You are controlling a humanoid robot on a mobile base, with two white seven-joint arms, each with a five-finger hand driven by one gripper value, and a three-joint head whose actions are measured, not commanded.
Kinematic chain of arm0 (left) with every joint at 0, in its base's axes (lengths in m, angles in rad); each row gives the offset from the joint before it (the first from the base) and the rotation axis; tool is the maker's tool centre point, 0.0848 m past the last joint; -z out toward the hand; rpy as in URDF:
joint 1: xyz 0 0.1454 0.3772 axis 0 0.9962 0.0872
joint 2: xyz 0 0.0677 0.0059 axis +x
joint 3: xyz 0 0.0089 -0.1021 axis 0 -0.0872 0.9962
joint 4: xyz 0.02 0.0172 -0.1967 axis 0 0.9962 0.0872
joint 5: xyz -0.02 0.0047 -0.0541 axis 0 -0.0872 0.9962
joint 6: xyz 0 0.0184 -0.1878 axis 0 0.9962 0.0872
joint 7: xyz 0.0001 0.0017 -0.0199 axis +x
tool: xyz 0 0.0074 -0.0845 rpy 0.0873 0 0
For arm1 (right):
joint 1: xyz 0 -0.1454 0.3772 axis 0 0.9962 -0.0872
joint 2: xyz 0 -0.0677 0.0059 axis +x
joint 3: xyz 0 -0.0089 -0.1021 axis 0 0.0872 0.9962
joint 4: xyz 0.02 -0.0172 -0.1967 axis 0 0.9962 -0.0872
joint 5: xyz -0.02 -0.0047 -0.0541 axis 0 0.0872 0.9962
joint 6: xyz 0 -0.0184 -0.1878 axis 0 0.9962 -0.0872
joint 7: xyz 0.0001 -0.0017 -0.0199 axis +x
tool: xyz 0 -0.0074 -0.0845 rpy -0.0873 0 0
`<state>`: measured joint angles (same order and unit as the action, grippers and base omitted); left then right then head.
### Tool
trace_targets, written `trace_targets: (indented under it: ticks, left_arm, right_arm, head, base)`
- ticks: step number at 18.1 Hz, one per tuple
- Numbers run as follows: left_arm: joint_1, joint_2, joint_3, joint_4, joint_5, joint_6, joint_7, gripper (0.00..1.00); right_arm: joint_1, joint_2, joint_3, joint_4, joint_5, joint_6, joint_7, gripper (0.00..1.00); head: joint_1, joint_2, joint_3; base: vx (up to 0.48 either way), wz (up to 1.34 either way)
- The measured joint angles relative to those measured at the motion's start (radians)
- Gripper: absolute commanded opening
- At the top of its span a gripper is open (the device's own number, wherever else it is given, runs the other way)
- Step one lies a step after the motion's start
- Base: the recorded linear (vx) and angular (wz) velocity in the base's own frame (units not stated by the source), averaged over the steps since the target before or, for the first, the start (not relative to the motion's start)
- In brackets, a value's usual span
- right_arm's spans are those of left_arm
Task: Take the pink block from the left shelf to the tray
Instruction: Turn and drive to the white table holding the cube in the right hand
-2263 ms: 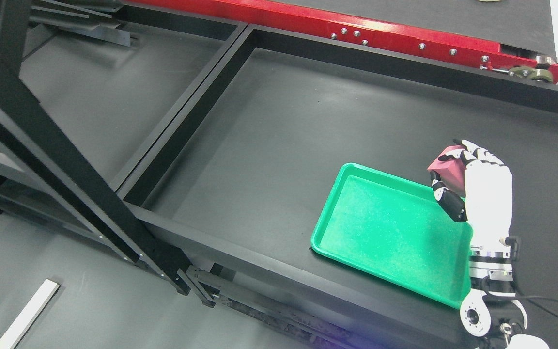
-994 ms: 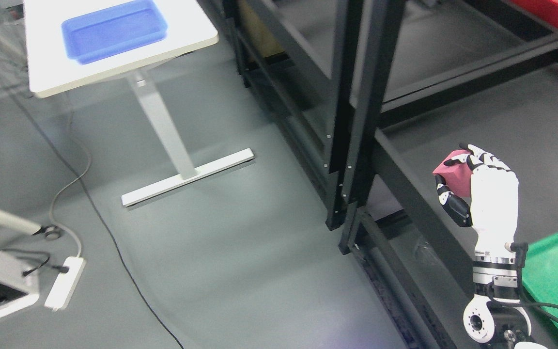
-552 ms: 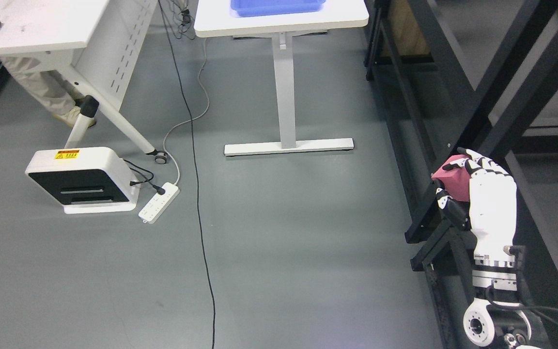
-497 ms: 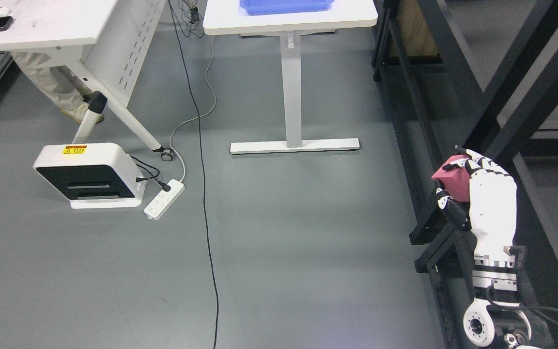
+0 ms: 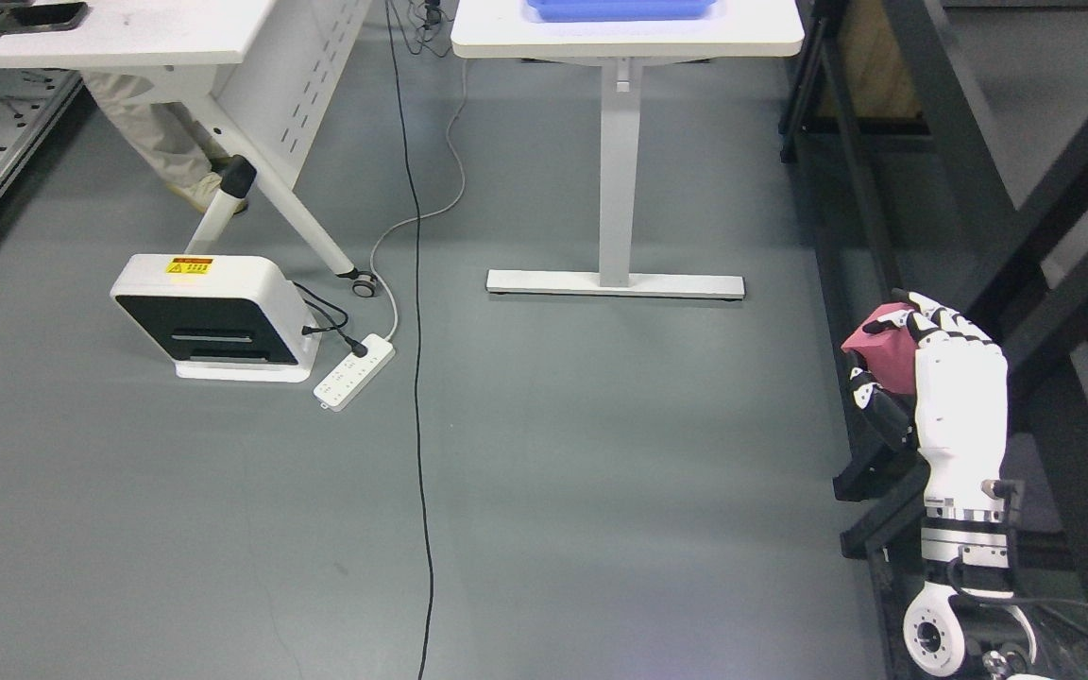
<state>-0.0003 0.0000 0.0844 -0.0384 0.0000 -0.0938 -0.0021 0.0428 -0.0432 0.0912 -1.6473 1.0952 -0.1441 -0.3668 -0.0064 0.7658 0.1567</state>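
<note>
My right hand (image 5: 884,354) stands upright at the right of the head view, fingers curled around the pink block (image 5: 879,346). It holds the block in the air in front of the black shelf frame (image 5: 1026,227), above the grey floor. The green tray is out of view. My left hand is out of view.
A white table (image 5: 626,28) with a blue bin (image 5: 615,8) stands at the top middle. A second white desk (image 5: 128,28) with a person's legs (image 5: 161,142) behind it is at top left. A white box (image 5: 213,316), a power strip (image 5: 353,371) and a black cable (image 5: 416,331) lie on the floor.
The whole view has swung left, away from the shelf surface and green tray, then drifted slightly so the floor scene shifts right. My right hand keeps the pink block in the same grip.
</note>
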Motion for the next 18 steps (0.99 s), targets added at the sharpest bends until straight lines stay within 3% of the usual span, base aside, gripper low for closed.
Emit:
trace_targets:
  ticks: [8,18]
  left_arm:
    - [0.0,0.0,0.0,0.0,0.0,0.0,0.0,1.0]
    - [0.0,0.0,0.0,0.0,0.0,0.001,0.0,1.0]
  right_arm:
    - [0.0,-0.001,0.001,0.0,0.0,0.0,0.001,0.01]
    - [0.0,-0.001,0.001,0.0,0.001,0.0,0.001,0.01]
  head:
    - [0.0,0.0,0.0]
    - [0.0,0.0,0.0]
  base:
    - [0.183,0.4]
    - [0.412,-0.07]
